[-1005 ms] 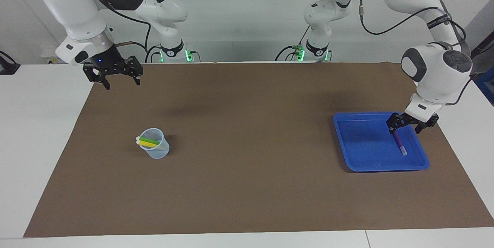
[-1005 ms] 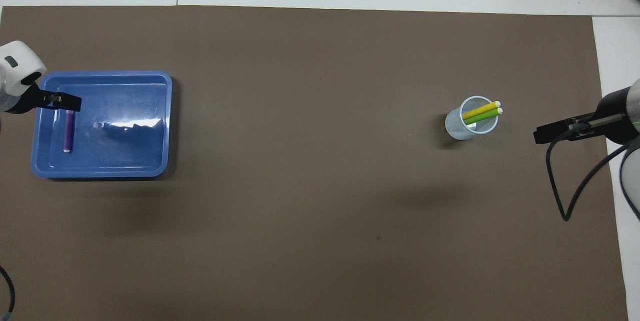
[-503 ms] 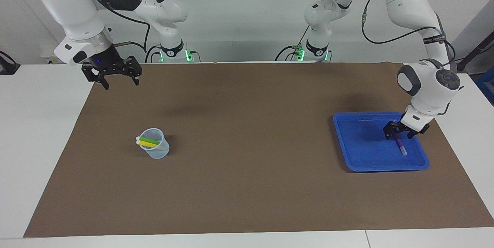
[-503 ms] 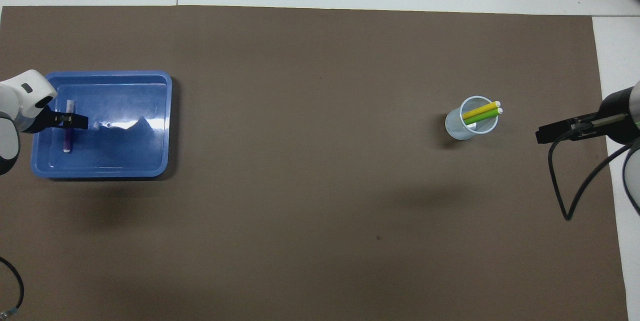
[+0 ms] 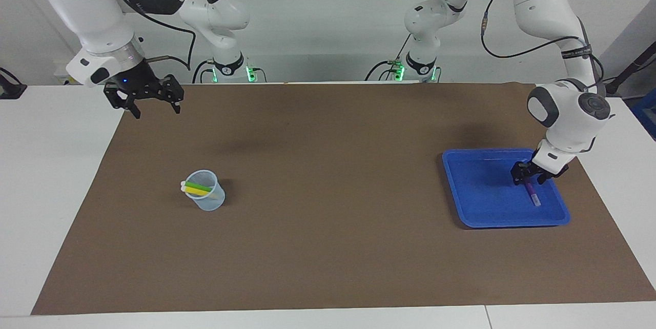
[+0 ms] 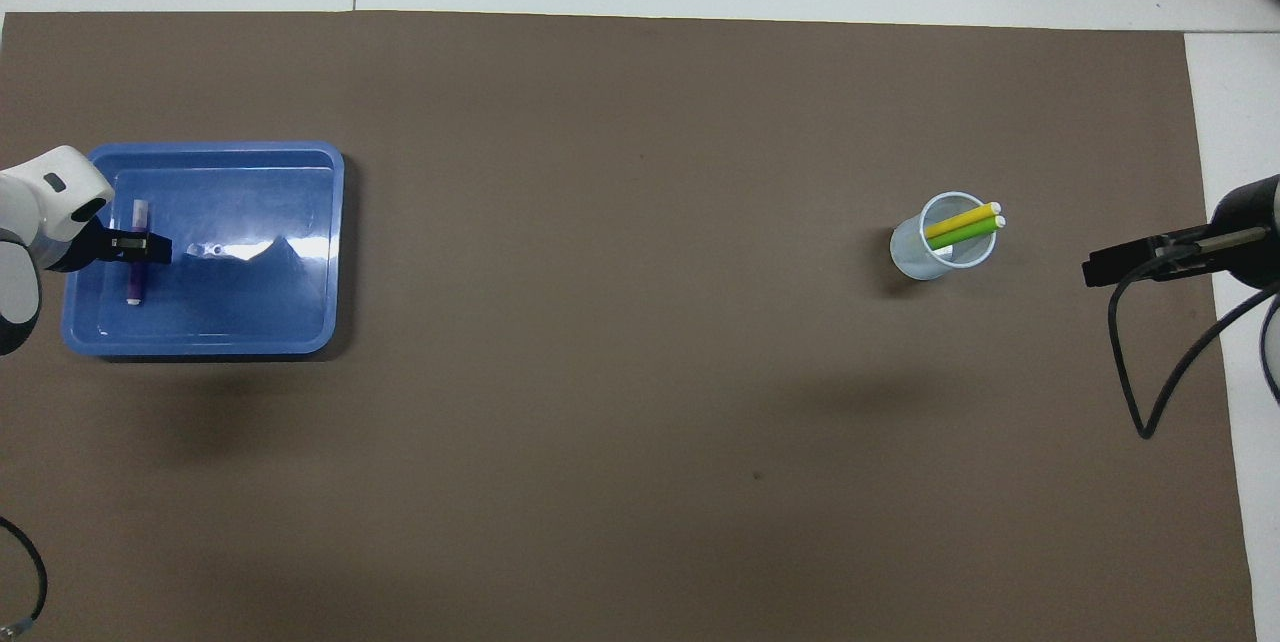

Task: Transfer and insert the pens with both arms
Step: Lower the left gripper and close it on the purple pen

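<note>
A purple pen [image 5: 533, 197] [image 6: 134, 287] lies flat in the blue tray [image 5: 487, 196] [image 6: 250, 302] at the left arm's end of the table. My left gripper [image 5: 529, 179] [image 6: 133, 247] is down in the tray, set across the pen's middle. The pen rests on the tray floor. A yellow pen [image 5: 197, 192] [image 6: 960, 220] and a green pen [image 5: 199, 186] [image 6: 965, 234] lean in a clear plastic cup [image 5: 209, 202] [image 6: 915, 260] toward the right arm's end. My right gripper [image 5: 156, 110] [image 6: 1100, 267] hangs open and empty over the mat's corner near its base.
A brown mat [image 5: 328, 216] covers most of the white table. A black cable [image 6: 1140, 392] loops down from the right arm over the mat's edge. The cup and the tray stand far apart with bare mat between them.
My left gripper has come down into the tray and onto the purple pen's middle, and its jaws have narrowed. My right gripper has drifted slightly toward its end of the table.
</note>
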Tool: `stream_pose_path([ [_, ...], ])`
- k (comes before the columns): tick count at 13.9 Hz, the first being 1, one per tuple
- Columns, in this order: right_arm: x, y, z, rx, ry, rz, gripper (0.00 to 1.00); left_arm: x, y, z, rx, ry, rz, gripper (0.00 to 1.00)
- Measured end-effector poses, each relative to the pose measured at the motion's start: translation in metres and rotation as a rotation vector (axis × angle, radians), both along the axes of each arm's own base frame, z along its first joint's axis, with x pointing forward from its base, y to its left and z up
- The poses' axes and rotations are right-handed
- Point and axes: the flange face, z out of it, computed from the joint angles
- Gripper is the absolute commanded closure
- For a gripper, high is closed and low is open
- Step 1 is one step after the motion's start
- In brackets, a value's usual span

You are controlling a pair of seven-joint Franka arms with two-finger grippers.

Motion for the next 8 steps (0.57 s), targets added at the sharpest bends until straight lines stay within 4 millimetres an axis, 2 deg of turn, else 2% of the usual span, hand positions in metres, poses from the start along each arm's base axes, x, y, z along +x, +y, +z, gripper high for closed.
stream_pose_path([
  [6, -0.0001, -0.0013, 0.0000, -0.013, 0.001, 0.002, 0.00, -0.0024, -0.0007, -0.0074, -0.002, -0.007, -0.001, 0.39],
  [8, -0.0001, -0.0018, 0.0000, -0.018, 0.001, 0.002, 0.00, -0.0031, -0.0008, -0.0094, -0.003, -0.006, -0.001, 0.44],
])
